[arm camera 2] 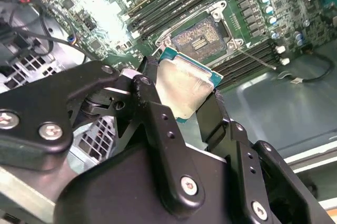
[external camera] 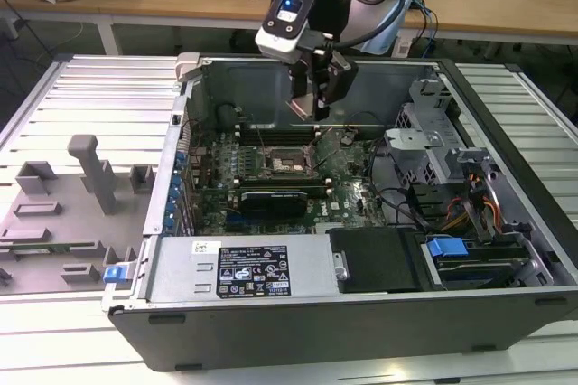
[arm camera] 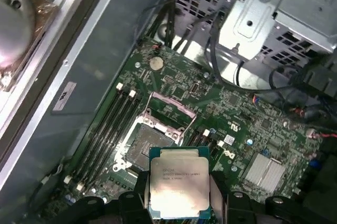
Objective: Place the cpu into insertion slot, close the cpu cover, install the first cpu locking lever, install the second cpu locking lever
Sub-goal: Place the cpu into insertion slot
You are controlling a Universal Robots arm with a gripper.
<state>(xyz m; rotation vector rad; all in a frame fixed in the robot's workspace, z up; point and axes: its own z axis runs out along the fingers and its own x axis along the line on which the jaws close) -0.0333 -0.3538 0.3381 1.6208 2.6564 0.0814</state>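
Open computer case (external camera: 361, 322) lay on a slatted table (external camera: 90, 96).
Grey blocks (external camera: 95, 168) stood at the exterior view's left, a drive cage (external camera: 420, 145) inside at its right.

The word DELL can be read on the motherboard. In the exterior view, a black-and-white label (external camera: 254, 272) with small print and round marks sits on the grey metal housing (external camera: 181, 267). In the first wrist view, the cpu (arm camera: 176, 184) bears a few lines of fine print on its metal top. A white mark (arm camera: 233, 126) stands on the green motherboard (arm camera: 210, 98), and a pale sticker (arm camera: 64, 96) lies on the case wall (arm camera: 105, 61).
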